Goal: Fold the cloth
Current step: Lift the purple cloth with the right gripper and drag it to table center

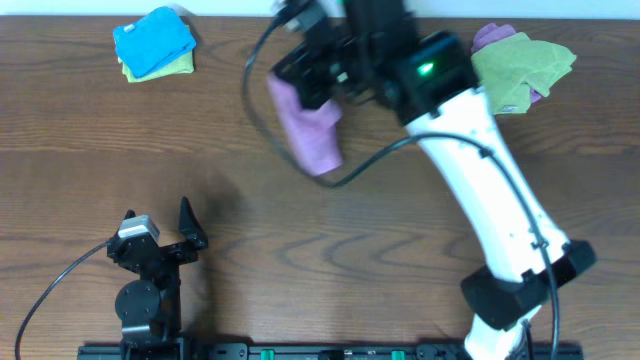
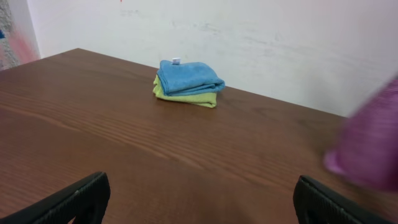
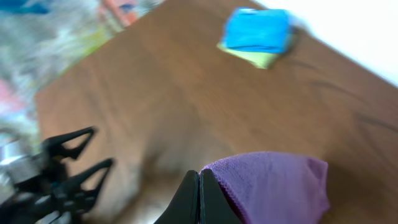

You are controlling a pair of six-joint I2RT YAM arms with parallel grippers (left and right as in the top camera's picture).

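The cloth (image 1: 308, 130), purple-magenta, hangs bunched from my right gripper (image 3: 199, 177) over the far middle of the table. In the right wrist view the jaws are pressed together on an edge of the cloth (image 3: 273, 186), which drapes off to the right of the fingers. From overhead the right wrist covers its own fingers. My left gripper (image 1: 160, 222) rests near the front left edge, open wide with nothing between its fingers (image 2: 81, 198). The cloth (image 2: 370, 149) shows as a purple blur at the right edge of the left wrist view.
A folded blue cloth on a lime-green one (image 1: 153, 42) sits at the far left corner. At the far right lies a loose lime-green cloth (image 1: 520, 65) over another purple one (image 1: 492, 38). The table's back edge meets a white wall (image 2: 249, 37).
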